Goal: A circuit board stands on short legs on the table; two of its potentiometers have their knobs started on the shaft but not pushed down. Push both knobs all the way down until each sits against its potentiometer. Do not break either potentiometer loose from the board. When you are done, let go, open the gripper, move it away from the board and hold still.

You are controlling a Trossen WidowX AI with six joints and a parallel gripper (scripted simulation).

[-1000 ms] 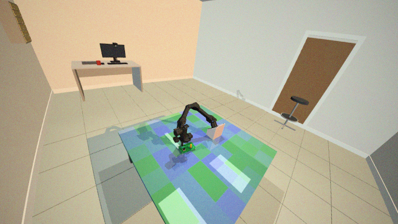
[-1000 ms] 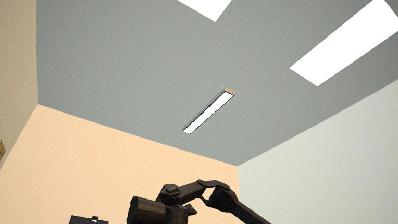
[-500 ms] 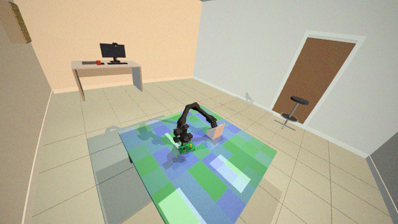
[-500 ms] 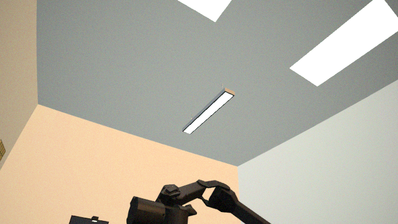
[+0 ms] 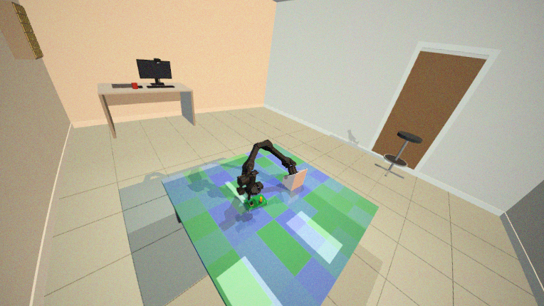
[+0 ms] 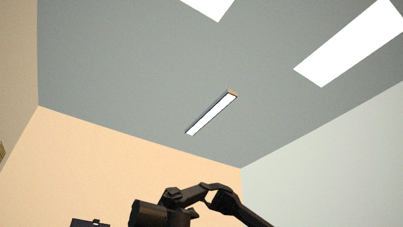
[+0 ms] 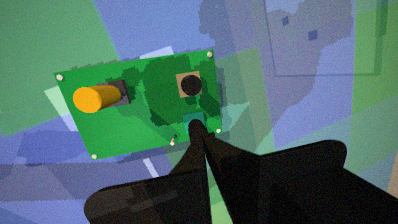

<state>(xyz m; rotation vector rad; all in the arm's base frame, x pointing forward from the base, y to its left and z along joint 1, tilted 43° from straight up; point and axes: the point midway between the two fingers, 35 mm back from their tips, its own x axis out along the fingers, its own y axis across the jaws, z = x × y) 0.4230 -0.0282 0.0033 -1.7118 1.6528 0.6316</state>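
Observation:
The green circuit board [image 5: 258, 205] [image 7: 125, 137] stands on the table. In the wrist view an orange knob [image 7: 95, 98] [image 5: 260, 198] rises tall above a dark grey potentiometer [image 7: 123, 92] on the board's left. A round black knob [image 7: 191, 85] sits over a tan potentiometer [image 7: 180, 93] at the upper right; how low it sits cannot be told from above. A teal part [image 7: 187, 120] lies near the lower right corner. My gripper [image 7: 201, 139] [image 5: 249, 198] is shut, with its tips over the teal part. They hide part of it, and whether they touch anything is unclear.
The patchwork table top [image 5: 283, 243] surrounds the board. A pale upright panel [image 5: 299, 180] stands by the far end of the arm. Small pale posts mark the board's corners. The exterior view shows the upper arm [image 6: 191, 196], the top of a monitor, walls and ceiling lamps.

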